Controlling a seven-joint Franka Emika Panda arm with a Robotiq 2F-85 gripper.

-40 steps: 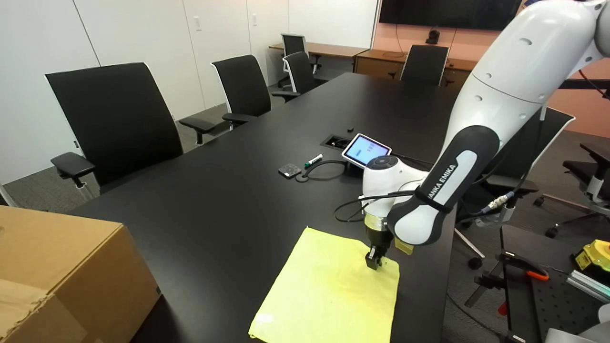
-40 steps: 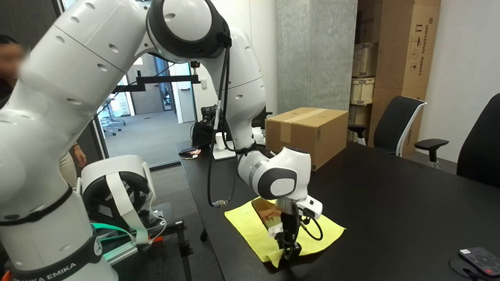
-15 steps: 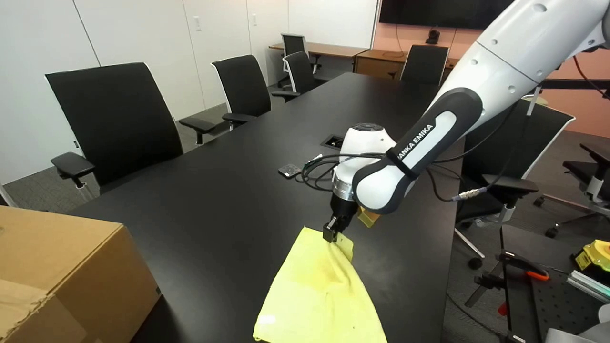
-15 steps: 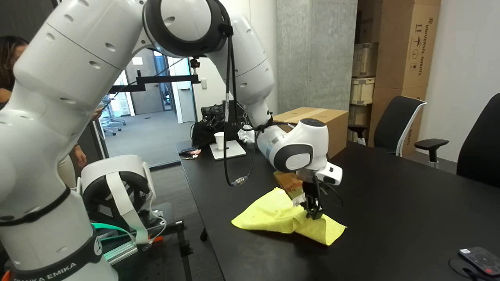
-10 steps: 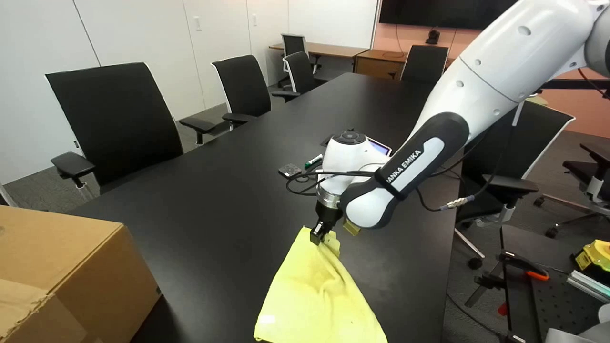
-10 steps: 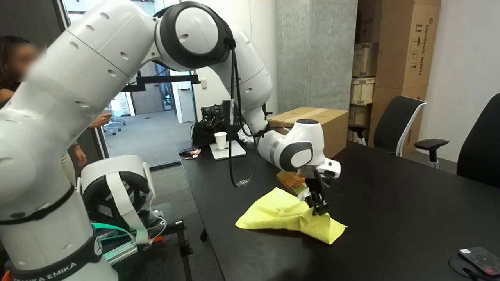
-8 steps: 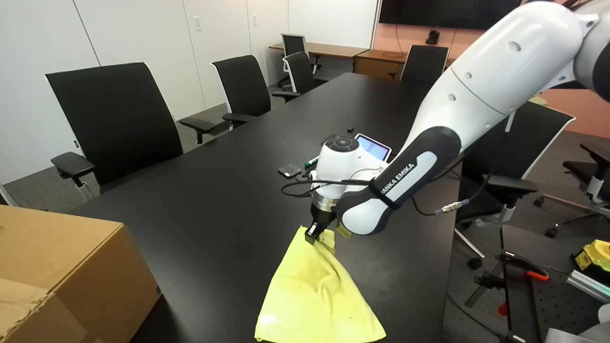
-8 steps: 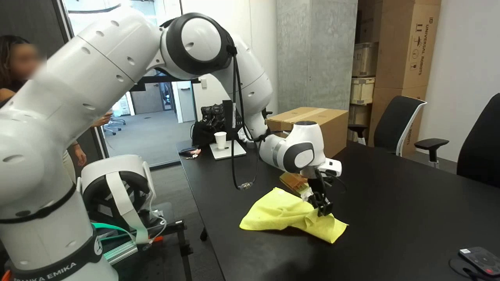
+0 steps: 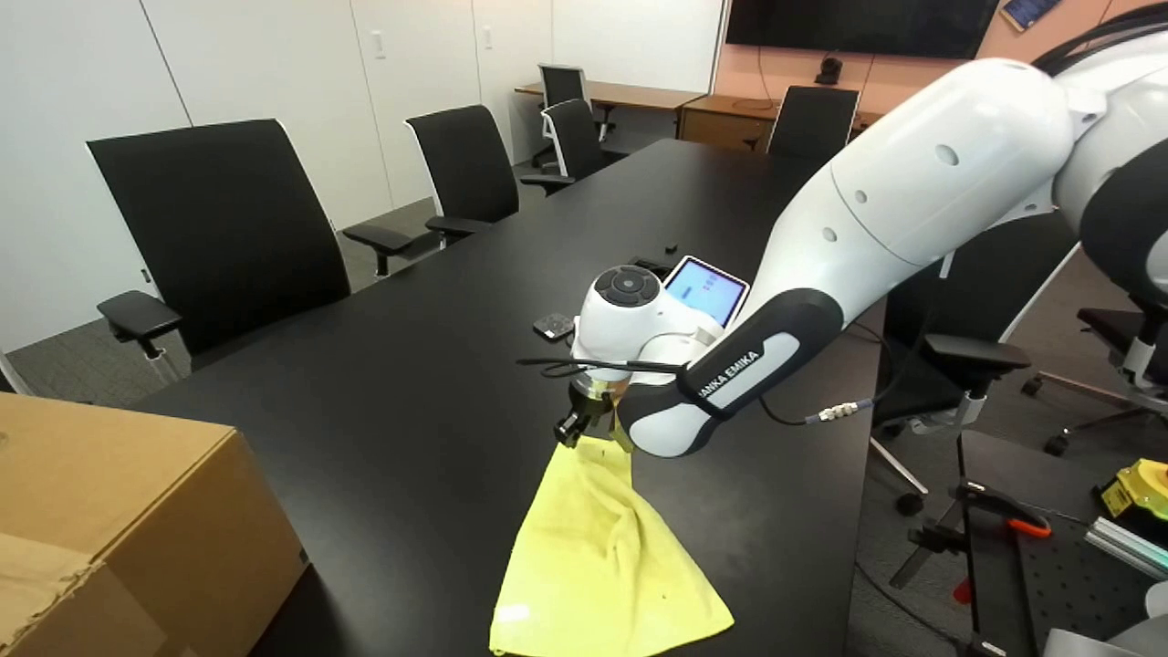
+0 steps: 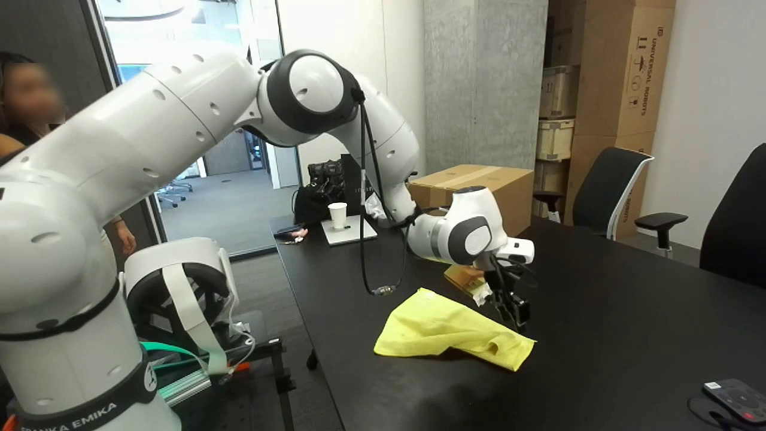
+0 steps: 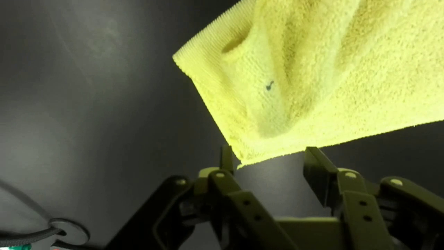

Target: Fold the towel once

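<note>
The pale yellow-green towel (image 9: pixel 598 557) lies on the black table with one side folded over and a raised crease. It also shows in an exterior view (image 10: pixel 440 329). In the wrist view the towel (image 11: pixel 312 76) has a wrinkled flap with a dark mark, lying near one corner. My gripper (image 11: pixel 269 154) is open with its fingertips apart. The towel's corner shows between and beyond the fingertips, and nothing is gripped. In both exterior views the gripper (image 9: pixel 568 438) (image 10: pixel 519 320) is just past the towel's narrow end, well above the table.
A cardboard box (image 9: pixel 137 538) stands on the table, also seen in an exterior view (image 10: pixel 479 191). A lit tablet (image 9: pixel 707 290) and a small black device (image 9: pixel 554 327) lie beyond the gripper. A white cup (image 10: pixel 338 214) stands on a laptop. A remote (image 10: pixel 739 400) lies near the table's front.
The towel was flat 2.7 s ago; one side has since been drawn across it. In the last half second, my gripper has come off the towel and moved beyond its end.
</note>
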